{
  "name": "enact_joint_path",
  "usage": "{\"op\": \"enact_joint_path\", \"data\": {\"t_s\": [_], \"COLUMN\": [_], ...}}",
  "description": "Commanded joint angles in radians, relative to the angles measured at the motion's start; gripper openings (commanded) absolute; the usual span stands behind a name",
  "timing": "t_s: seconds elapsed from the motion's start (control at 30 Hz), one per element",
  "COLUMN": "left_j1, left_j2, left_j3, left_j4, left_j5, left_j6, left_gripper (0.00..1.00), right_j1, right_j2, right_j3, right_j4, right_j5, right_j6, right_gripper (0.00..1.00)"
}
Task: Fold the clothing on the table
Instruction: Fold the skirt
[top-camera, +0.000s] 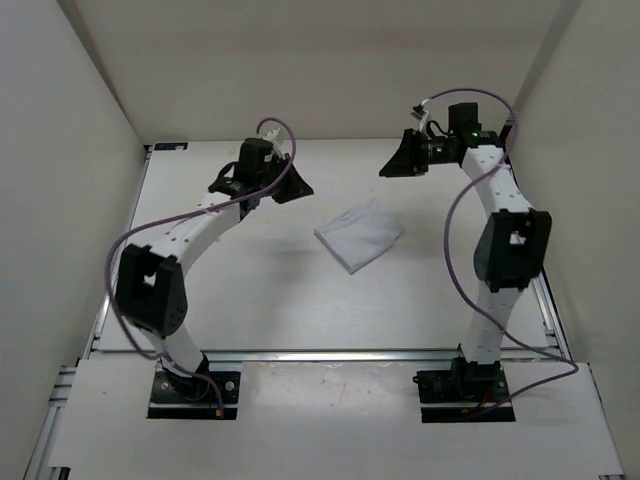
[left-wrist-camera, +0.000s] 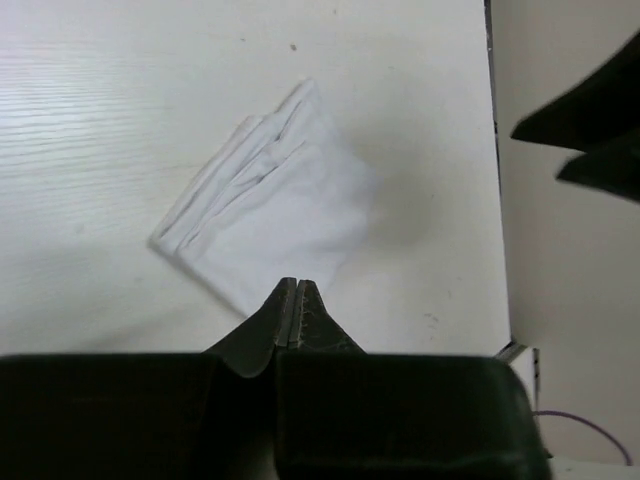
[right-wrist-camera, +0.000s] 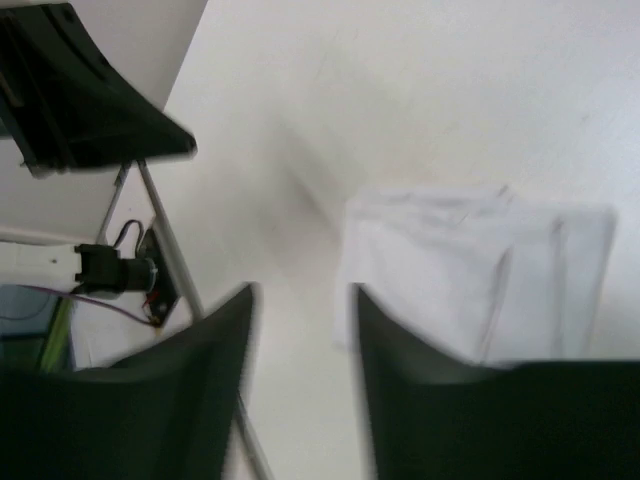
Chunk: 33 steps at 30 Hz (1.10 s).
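Left end effector (left-wrist-camera: 295, 300): fingers pressed together tip to tip, nothing between them, raised off the surface (top-camera: 250, 290). Right end effector (right-wrist-camera: 303, 310): fingers parted with a plain gap, nothing in it, also raised. Clothing (top-camera: 359, 233) lies flat on the surface between the two end effectors, touching neither, a little right of centre and turned diagonally to the surface edges. It is folded into a compact, roughly rectangular pad. It is plain white, a shade greyer than the surface, thin and soft, with several stacked fold edges showing as parallel ridges along one side. Faint shadow under its near edge. Small dark strip (top-camera: 165, 147) at the far left corner of the surface, too small to read.
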Motion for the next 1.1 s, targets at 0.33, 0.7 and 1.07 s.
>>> {"op": "enact_joint_path", "data": {"t_s": [0.33,0.7,1.07], "left_j1": [0.249,0.297,0.304], "left_j2": [-0.666,-0.815,-0.906], "left_j3": [-0.373,-0.384,-0.404], "left_j4": [-0.379,-0.736,-0.787], "left_j5": [-0.051,-0.200,-0.223], "left_j6": [0.280,0.283,0.315], "left_gripper": [0.99,0.99,0.99], "right_j1": [-0.044,-0.145,-0.128], "right_j2": [-0.711,-0.924,-0.947], "right_j3": [-0.747,-1.108,-1.129], "right_j4": [-0.105,-0.076,-0.082], "right_j5": [0.403,0.491,0.543], "right_j6": [-0.168,-0.158,-0.196], "right_gripper": [0.99,0.99,0.99]}}
